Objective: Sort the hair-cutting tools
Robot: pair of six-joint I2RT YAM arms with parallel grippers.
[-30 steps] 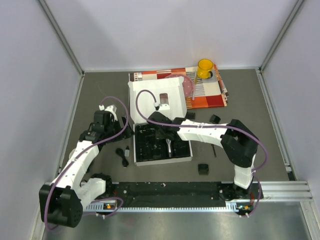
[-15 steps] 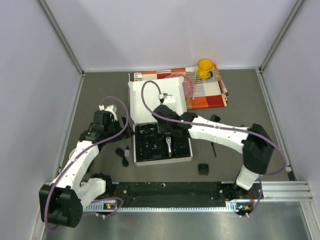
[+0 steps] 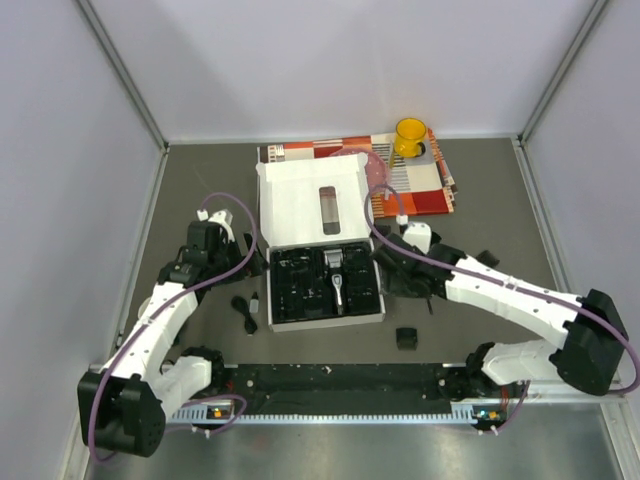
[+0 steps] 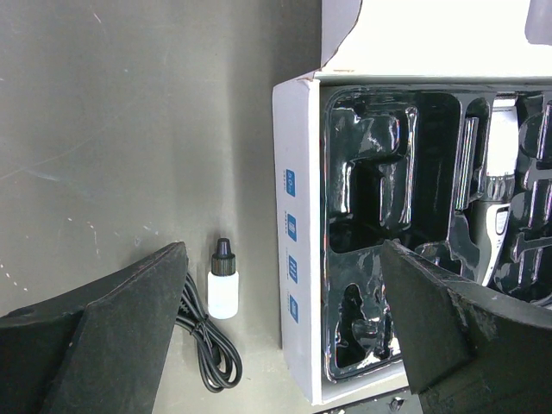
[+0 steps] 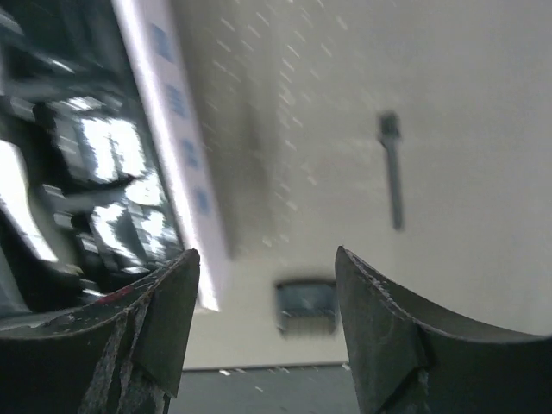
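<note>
Black-and-silver clipper lies in the black tray of the white box, in a slot just right of centre. Box lid is folded open behind the tray.

Left gripper hovers left of the box, claw spread wide, nothing in it. In the left wrist view its fingers frame the box's left wall. A small white bottle with a black cap stands just beside that wall, and the coiled black cord lies on the table next to the bottle.

Right gripper is off the box's right side, claw parted and empty. The right wrist view is blurred but shows one guard comb and a thin black stick on the table beyond the fingertips, apart from each other and clear of the box. In the top view the comb sits near the box's front-right corner.

Yellow cup stands on a striped cloth at the back, well apart from both arms.
</note>
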